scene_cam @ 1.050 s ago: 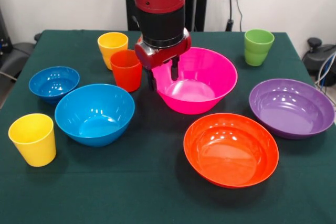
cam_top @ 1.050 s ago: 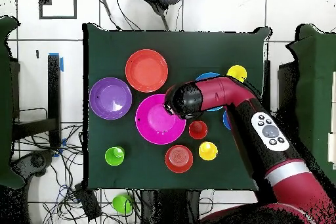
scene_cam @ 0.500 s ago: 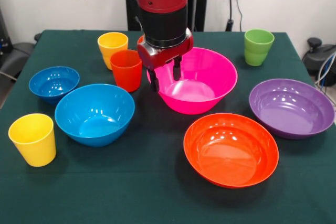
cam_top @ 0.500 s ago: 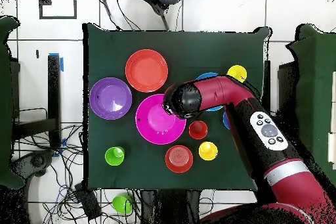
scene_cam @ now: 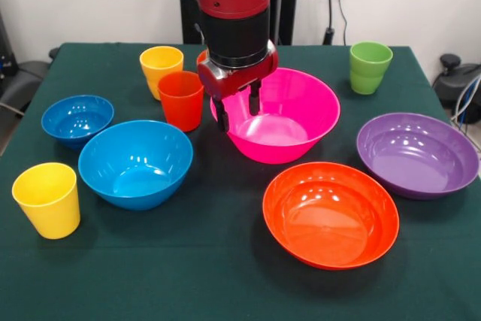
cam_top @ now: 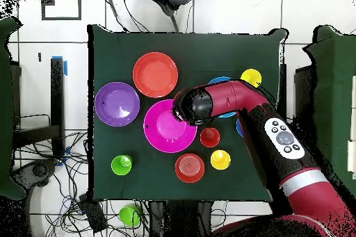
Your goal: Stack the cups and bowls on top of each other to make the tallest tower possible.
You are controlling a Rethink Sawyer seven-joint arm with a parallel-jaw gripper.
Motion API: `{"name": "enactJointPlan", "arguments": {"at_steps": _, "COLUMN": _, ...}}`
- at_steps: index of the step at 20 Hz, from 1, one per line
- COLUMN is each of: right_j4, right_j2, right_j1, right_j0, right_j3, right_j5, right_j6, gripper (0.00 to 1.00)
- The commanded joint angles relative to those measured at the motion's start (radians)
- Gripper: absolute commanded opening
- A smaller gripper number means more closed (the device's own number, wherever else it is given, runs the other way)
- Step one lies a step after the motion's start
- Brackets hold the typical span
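Fingers of the black two-finger gripper [scene_cam: 237, 110] hang spread and empty, straddling the near-left rim of the glossy large pink plastic bowl [scene_cam: 289, 114], one tip inside, one outside, seemingly just above it. Beside it to the picture's left stands the orange-red tapered tumbler [scene_cam: 180, 100], close enough to be brushed. Further left sits the medium blue bowl [scene_cam: 136, 162]; the wide shallow orange bowl [scene_cam: 331, 213] lies nearer the camera. Nothing is stacked yet.
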Motion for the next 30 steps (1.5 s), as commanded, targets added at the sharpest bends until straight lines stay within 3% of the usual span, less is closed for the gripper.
{"name": "enactJointPlan", "arguments": {"at_steps": 1, "right_j4": -0.129, "right_j2": 0.018, "right_j1": 0.054, "right_j0": 0.015, "right_j3": 0.029, "right_j5": -0.03, "right_j6": -0.252, "gripper": 1.0}}
{"name": "enactJointPlan", "arguments": {"at_steps": 17, "right_j4": -0.204, "right_j2": 0.025, "right_j1": 0.091, "right_j0": -0.003, "right_j3": 0.021, "right_j5": -0.089, "right_j6": -0.238, "gripper": 1.0}}
{"name": "enactJointPlan", "arguments": {"at_steps": 27, "right_j4": -0.186, "right_j2": 0.008, "right_j1": 0.199, "right_j0": -0.002, "right_j3": -0.019, "right_j5": -0.002, "right_j6": -0.275, "gripper": 1.0}}
{"name": "enactJointPlan", "arguments": {"at_steps": 30, "right_j4": -0.161, "right_j2": -0.011, "right_j1": 0.213, "right_j0": 0.017, "right_j3": -0.046, "right_j5": 0.078, "right_j6": -0.268, "gripper": 1.0}}
